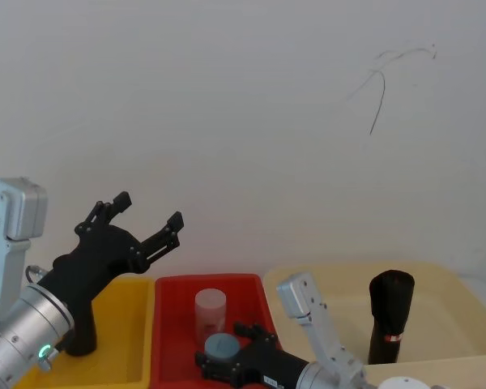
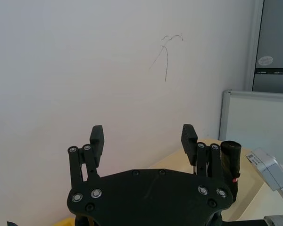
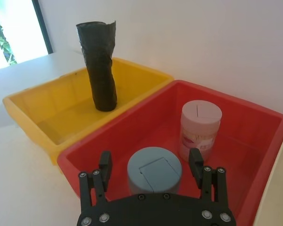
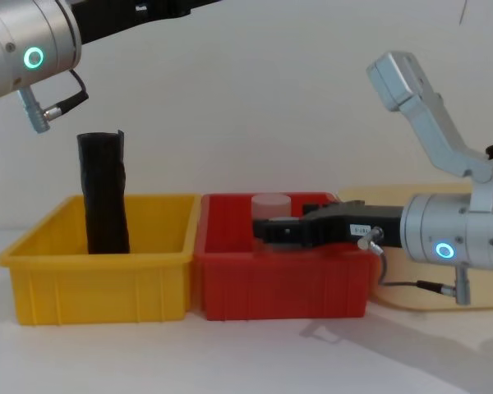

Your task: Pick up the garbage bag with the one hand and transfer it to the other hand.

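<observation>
The left tool (image 1: 144, 217) is raised high, fingers spread and empty; the right tool (image 3: 153, 169) reaches low, fingers apart.

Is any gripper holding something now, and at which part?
Nothing is held. The left gripper is open in the air; the right gripper is open over the red bin.

Garbage bag (image 1: 389, 316), right of frame: matt black plastic film, smooth, w/ red-white label. Crinkled black roll (image 3: 99, 66) rougher, creased. Yellow bin (image 4: 99, 279) & red bin (image 4: 283, 283): smooth semi-gloss plastic. Both arms brushed silver metal; left gripper (image 1: 148, 209) & right gripper (image 3: 151, 165) matt black plastic. Wall (image 1: 243, 97) matt white.
</observation>
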